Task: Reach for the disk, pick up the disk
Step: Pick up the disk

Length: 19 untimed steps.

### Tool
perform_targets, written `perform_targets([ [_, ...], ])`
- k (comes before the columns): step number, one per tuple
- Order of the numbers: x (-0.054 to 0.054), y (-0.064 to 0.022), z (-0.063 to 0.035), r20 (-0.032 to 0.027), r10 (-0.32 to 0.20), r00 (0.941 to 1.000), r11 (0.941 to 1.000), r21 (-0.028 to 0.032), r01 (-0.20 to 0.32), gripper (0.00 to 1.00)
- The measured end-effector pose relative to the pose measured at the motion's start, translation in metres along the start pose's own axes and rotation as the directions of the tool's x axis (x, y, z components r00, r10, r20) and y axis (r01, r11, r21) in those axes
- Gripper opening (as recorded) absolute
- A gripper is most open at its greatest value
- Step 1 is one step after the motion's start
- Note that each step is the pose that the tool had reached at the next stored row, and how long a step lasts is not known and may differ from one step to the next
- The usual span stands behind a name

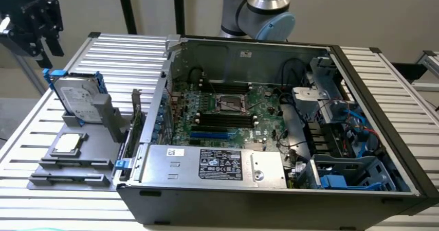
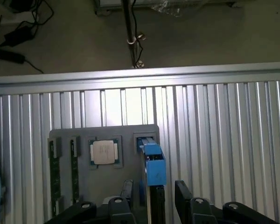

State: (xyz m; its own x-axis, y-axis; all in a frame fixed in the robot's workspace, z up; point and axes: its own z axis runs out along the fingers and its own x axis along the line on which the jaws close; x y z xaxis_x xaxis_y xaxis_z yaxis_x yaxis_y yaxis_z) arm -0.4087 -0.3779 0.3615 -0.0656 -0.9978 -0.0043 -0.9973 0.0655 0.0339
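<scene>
Where disk (image 1: 75, 100) stands, chip (image 1: 69, 143) beside, case (image 1: 226, 208) near

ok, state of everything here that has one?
claw: open, over the disk, gripping nothing.
disk: upright on edge in the grey holder.
chip: lying flat in its holder pocket.
computer case: side open, board exposed.
</scene>
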Motion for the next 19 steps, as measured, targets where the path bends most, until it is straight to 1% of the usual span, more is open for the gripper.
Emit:
perform_targets([
  [4,-0.002,0.0004,0.0073,0.0002,0.0,1.0,1.0,0.003,0.0,0.48],
  [6,-0.003,0.0019,0.011,0.0003,-0.001,1.0,1.0,0.0056,0.001,0.48],
  [10,-0.004,0.007,0.0185,0.0007,-0.007,1.0,0.9999,0.0139,0.007,0.48],
  [12,-0.005,0.0076,0.0221,0.0009,-0.009,1.0,0.9998,0.0182,0.009,0.48],
  [13,-0.005,0.0076,0.0239,0.0009,-0.011,0.9999,0.9998,0.0195,0.011,0.48],
  [19,-0.005,0.0076,0.0309,0.0007,-0.015,0.9999,0.9997,0.0198,0.015,0.48],
])
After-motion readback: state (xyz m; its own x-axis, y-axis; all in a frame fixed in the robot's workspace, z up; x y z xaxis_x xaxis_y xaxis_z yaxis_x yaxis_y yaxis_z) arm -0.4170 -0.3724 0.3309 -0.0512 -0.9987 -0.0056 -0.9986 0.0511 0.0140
